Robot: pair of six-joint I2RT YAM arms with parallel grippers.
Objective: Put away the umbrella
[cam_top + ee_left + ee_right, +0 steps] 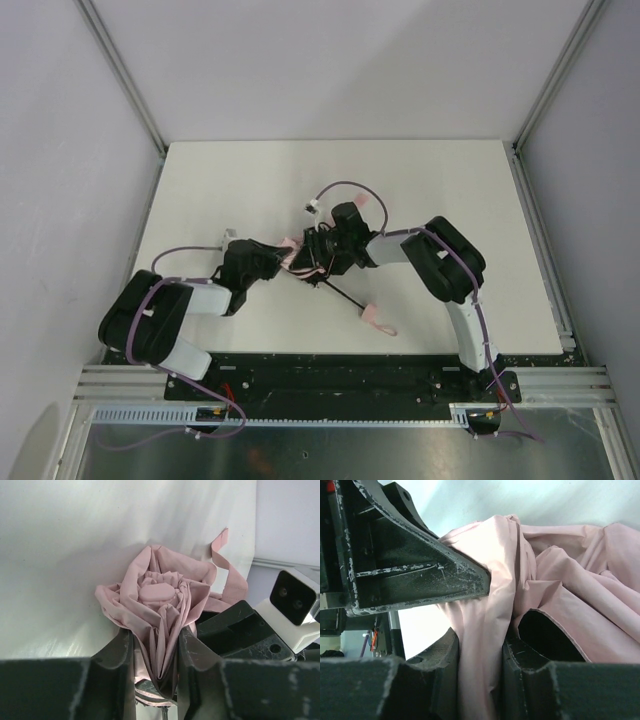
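White table (pixel 430 180) carries the umbrella (pixel 160 595) near its middle, its pink fabric bunched. Its black shaft (pixel 340 294) runs toward the near edge, ending in the pink handle (pixel 368 315). At the fabric, the left gripper (pixel 156 640) pinches a fold between narrow fingers. Just beside it, the right gripper (pixel 480 650) clamps another fold.

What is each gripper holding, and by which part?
Both hold the umbrella by its canopy: the left gripper pinches bunched folds, the right gripper a fold of fabric.
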